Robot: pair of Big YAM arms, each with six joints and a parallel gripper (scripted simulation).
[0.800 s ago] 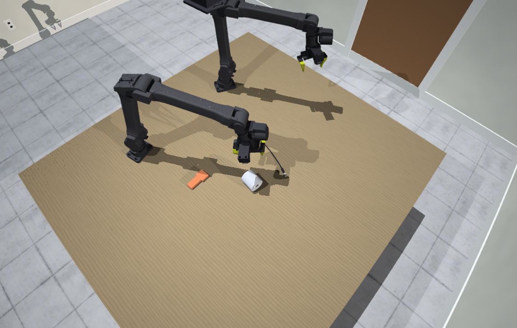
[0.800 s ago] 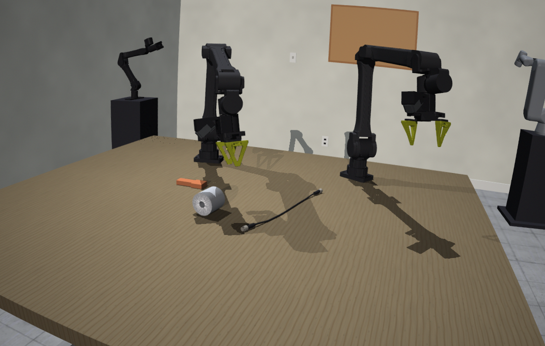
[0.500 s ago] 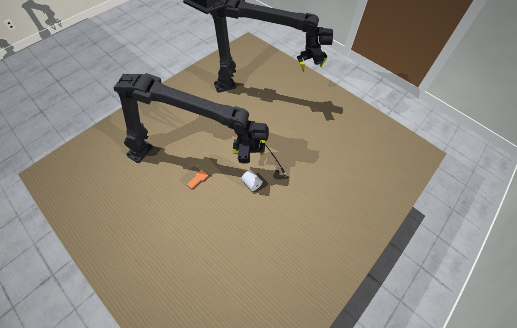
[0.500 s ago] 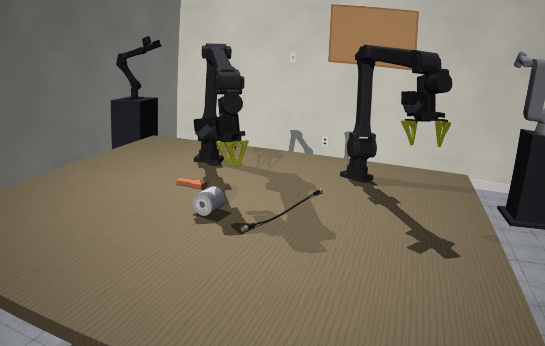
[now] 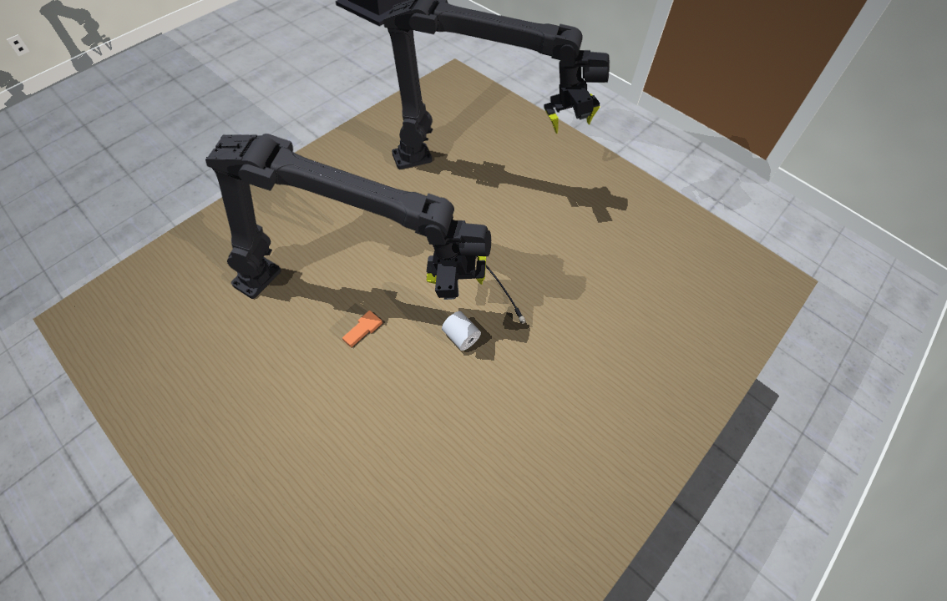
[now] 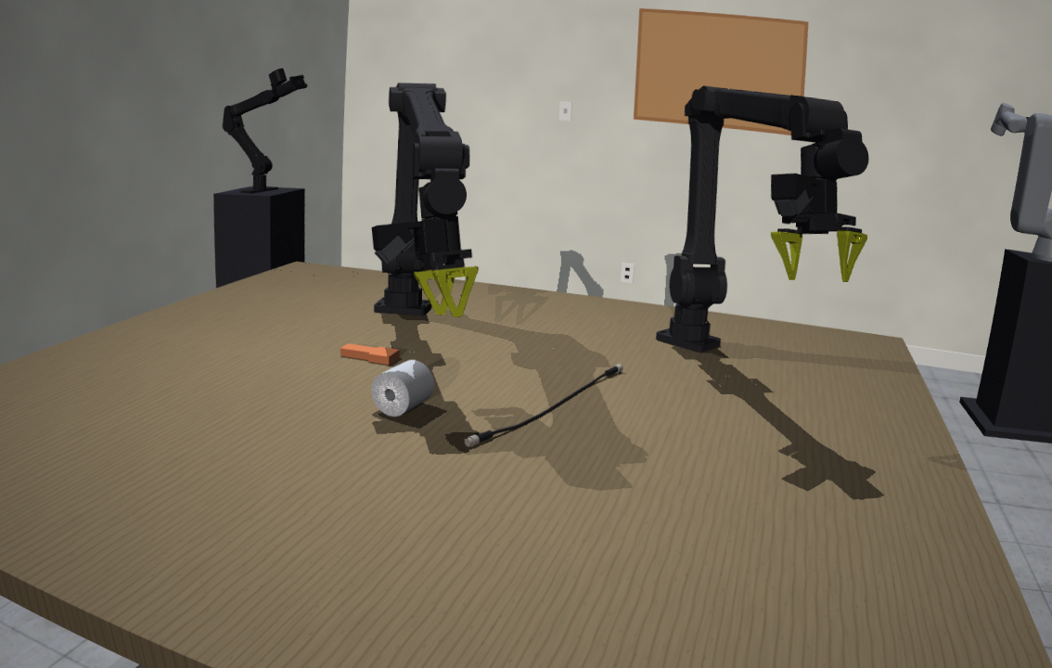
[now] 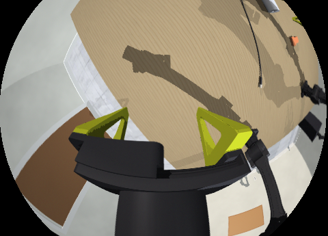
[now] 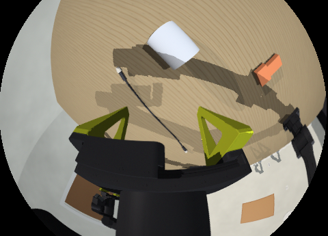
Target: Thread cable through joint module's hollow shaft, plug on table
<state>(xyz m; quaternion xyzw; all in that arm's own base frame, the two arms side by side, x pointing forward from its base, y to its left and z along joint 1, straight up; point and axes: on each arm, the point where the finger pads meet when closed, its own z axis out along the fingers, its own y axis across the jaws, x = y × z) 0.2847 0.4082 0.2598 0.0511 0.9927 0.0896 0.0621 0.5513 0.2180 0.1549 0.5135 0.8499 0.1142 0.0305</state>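
The white joint module (image 5: pixel 460 330) (image 6: pixel 415 383) (image 7: pixel 270 3) (image 8: pixel 173 44) lies on its side, with an open bore in the end facing the exterior camera. The black cable (image 5: pixel 503 293) (image 6: pixel 546 410) (image 8: pixel 150 111) lies beside it, outside the shaft. One connector (image 6: pixel 471 441) (image 8: pixel 118 70) is near the module; the other connector (image 6: pixel 614 369) (image 7: pixel 260 83) (image 8: pixel 184 150) is farther off. Which has the narrow tip is unclear. My right gripper (image 5: pixel 456 280) (image 6: pixel 448 314) (image 8: pixel 162 110) is open and empty, above the table near the module and cable. My left gripper (image 5: pixel 573 124) (image 6: pixel 818 278) (image 7: pixel 162 111) is open and empty, high and far from both.
An orange T-shaped block (image 5: pixel 362 329) (image 6: pixel 367 354) (image 7: pixel 294 41) (image 8: pixel 268 70) lies beside the module, toward the right arm's base. The wooden table (image 5: pixel 387 463) (image 6: pixel 513 564) carries both arm bases. Two other arms on black pedestals (image 6: pixel 258 237) (image 6: pixel 1028 340) stand beyond it.
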